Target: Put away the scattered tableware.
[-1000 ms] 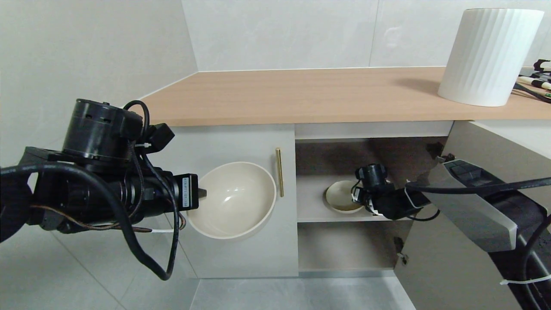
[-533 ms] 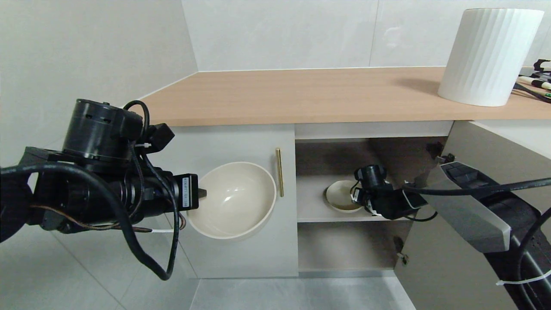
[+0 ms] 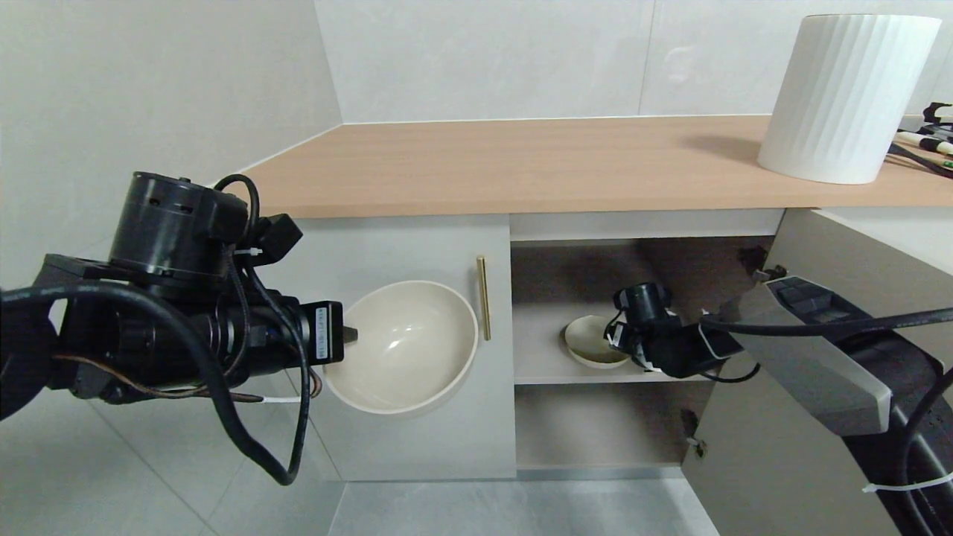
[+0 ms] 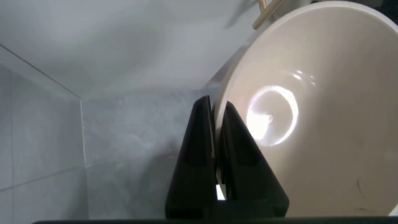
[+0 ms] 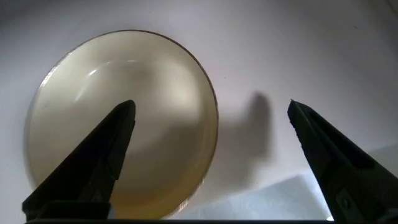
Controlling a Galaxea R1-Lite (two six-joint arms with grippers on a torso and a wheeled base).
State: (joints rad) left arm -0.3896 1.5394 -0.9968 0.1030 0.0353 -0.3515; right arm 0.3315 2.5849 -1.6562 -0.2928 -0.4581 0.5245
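**Small dish set on the shelf; large bowl not yet stowed**

**Head view.** Over the last second the right arm dipped toward the cabinet shelf [image 3: 540, 353] and eased back slightly. The small dish [image 3: 593, 344] now lies a little lower and flatter on that shelf. We judge this item to be put away. The left arm has not moved.

The right hand [image 3: 629, 344] sits inside the open cabinet, just beside the dish, and its forearm enters from the right. The left hand [image 3: 346, 335] is held in front of the closed door, near the door handle [image 3: 482, 298]. It carries the large bowl [image 3: 406, 346], which is tipped on edge with its opening toward us. The tabletop [image 3: 521, 164] above carries a white ribbed container [image 3: 845, 97].

**Left wrist view.** The two fingers [image 4: 200, 146] are pressed together on the bowl's rim, one inside and one outside. The grip is firm.

**Right wrist view.** The fingers [image 5: 106, 149] are spread wide with nothing between them. The dish lies on the shelf ahead, apart from both tips.

We judge the next step to be withdrawing the right arm so that the bowl can go onto the shelf.
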